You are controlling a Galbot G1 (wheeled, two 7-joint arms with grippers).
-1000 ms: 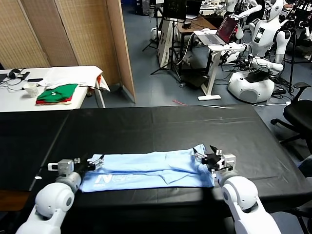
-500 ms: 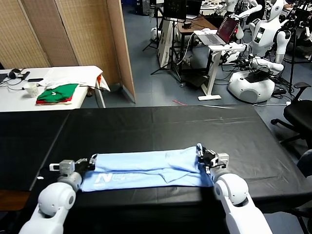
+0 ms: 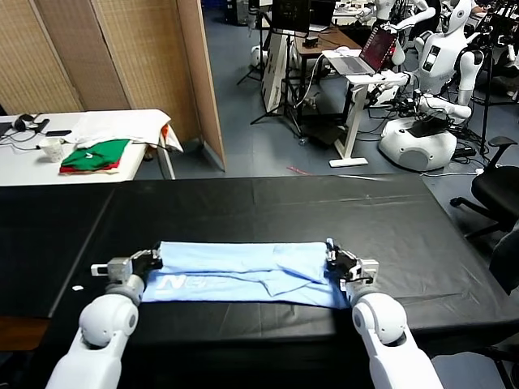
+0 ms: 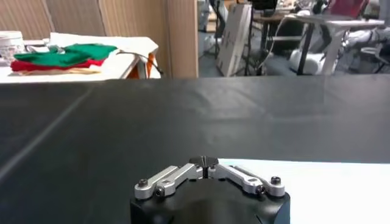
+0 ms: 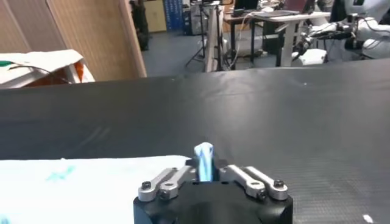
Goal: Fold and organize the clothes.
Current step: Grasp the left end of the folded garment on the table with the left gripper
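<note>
The blue T-shirt (image 3: 243, 271) lies folded into a long band on the black table (image 3: 268, 207), white lettering near its left end. The left gripper (image 3: 148, 261) is at that end; the right gripper (image 3: 335, 261) is at the other, touching the cloth edge.

Robotics laboratory with a garment-handling test bench.

A long table under matte black cloth (image 3: 268, 203) stands on a grey-blue floor. Behind it, several white humanoid robots on rounded bases (image 3: 422, 138) wait idle beside a height-adjustable desk carrying an open laptop with a red lid (image 3: 369, 55). Camera tripods with black legs (image 3: 276, 97), trailing cables and a black swivel office chair (image 3: 499, 190) fill the aisle. Tan woven folding screens (image 3: 113, 57) partition off a white side table (image 3: 81, 158) holding folded green-and-red garments (image 3: 96, 156), a white paper cup (image 3: 51, 149) and black headphones (image 3: 26, 121).
</note>
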